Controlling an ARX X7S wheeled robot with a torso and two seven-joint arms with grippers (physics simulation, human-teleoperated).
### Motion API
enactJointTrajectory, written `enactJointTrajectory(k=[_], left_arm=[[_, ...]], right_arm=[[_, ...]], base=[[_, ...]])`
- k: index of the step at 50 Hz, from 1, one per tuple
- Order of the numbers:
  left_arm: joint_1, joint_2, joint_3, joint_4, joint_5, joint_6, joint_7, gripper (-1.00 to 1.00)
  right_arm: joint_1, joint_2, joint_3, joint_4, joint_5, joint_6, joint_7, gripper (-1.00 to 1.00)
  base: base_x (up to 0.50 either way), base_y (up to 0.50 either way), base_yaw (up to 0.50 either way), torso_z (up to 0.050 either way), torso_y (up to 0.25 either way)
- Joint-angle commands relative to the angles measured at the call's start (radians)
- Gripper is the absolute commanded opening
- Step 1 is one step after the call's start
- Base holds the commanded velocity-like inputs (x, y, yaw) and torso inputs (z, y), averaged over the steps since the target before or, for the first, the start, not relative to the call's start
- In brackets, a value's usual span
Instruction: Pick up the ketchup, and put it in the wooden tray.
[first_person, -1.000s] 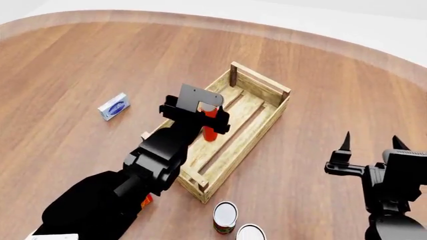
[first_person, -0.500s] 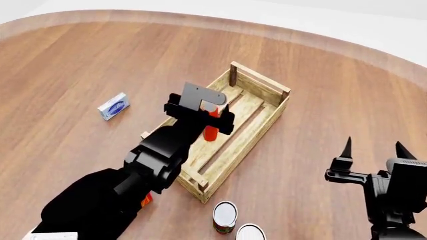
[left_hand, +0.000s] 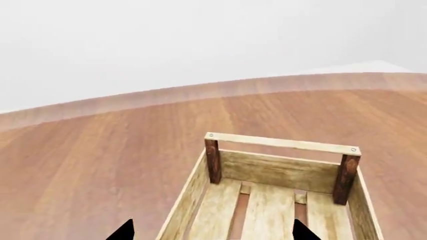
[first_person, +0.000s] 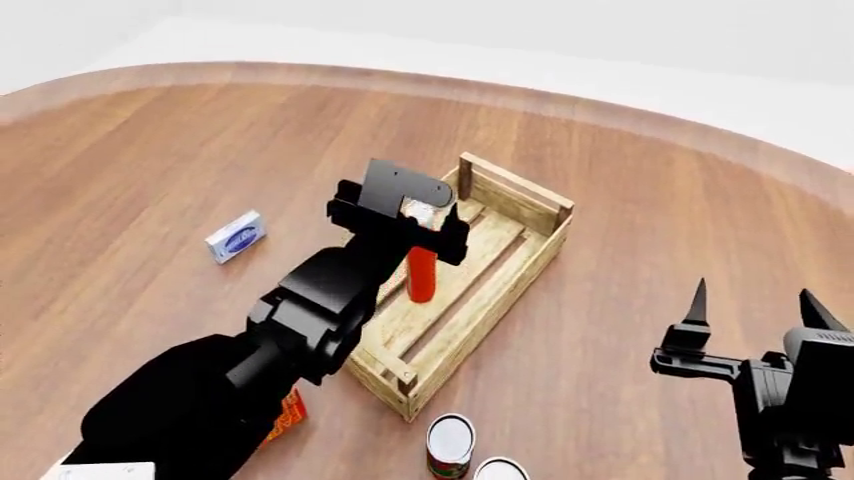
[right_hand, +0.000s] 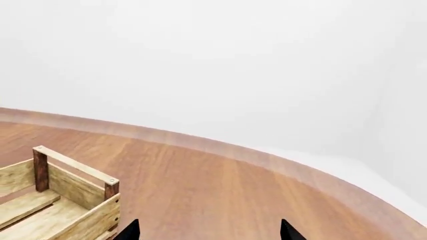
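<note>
The ketchup (first_person: 422, 277) stands upright on the floor of the wooden tray (first_person: 497, 308), its top hidden behind my left gripper (first_person: 404, 222). That gripper hovers just above the bottle. In the left wrist view the left gripper (left_hand: 213, 233) is open, its two fingertips wide apart with only the tray's slats and far rail (left_hand: 283, 143) between them; the ketchup is out of that view. My right gripper (first_person: 754, 305) is open and empty, off to the tray's right over bare table. It also shows open in the right wrist view (right_hand: 208, 233), with a tray corner (right_hand: 73, 167) beside it.
A blue and white box (first_person: 238, 237) lies left of the tray. Two cans (first_person: 450, 446) (first_person: 501, 469) stand near the tray's front corner. A red box (first_person: 284, 416) peeks out beside my left arm. The round wooden table's edge (first_person: 641, 115) curves behind.
The left gripper has let go of the ketchup and risen a little; more of the bottle shows below it. The head view has shifted, and the right gripper sits slightly lower right.
</note>
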Motion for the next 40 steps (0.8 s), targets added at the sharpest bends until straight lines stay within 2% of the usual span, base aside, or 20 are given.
enactJointTrajectory(k=[1, 5, 11, 22, 25, 28, 40], left_arm=[[-0.008, 0.0, -0.009, 0.002, 0.004, 0.02, 0.007, 1.0], [-0.012, -0.003, -0.021, 0.016, -0.007, 0.044, 0.028, 1.0], [-0.024, -0.175, -0.022, 0.377, -0.007, 0.038, -0.117, 1.0], [-0.032, -0.388, -0.036, 0.787, 0.012, 0.072, -0.287, 1.0], [-0.025, -0.446, -0.041, 0.881, 0.024, 0.09, -0.334, 1.0], [-0.012, -0.502, -0.044, 0.965, 0.049, 0.113, -0.385, 1.0], [0.064, -0.706, -0.069, 1.224, 0.077, 0.197, -0.535, 1.0]], right_arm=[[-0.008, 0.0, 0.0, -0.016, 0.006, 0.003, 0.003, 1.0], [-0.027, 0.001, 0.006, -0.049, 0.012, 0.016, 0.012, 1.0], [-0.095, 0.005, 0.032, -0.157, 0.03, 0.055, 0.043, 1.0], [-0.125, 0.007, 0.045, -0.209, 0.041, 0.074, 0.06, 1.0], [0.084, 0.014, -0.034, -0.086, 0.028, 0.145, 0.053, 1.0], [0.179, 0.004, -0.074, -0.02, 0.015, 0.16, 0.05, 1.0], [0.168, 0.008, -0.058, -0.041, 0.028, 0.148, 0.046, 1.0]], base=[[0.0, 0.0, 0.0, -0.023, 0.137], [0.0, 0.0, 0.0, -0.023, 0.135], [0.0, 0.0, 0.0, -0.023, 0.134], [0.0, 0.0, 0.0, -0.023, 0.135], [0.0, 0.0, 0.0, -0.023, 0.123], [0.0, 0.0, 0.0, -0.022, 0.07], [0.0, 0.0, 0.0, -0.002, 0.004]])
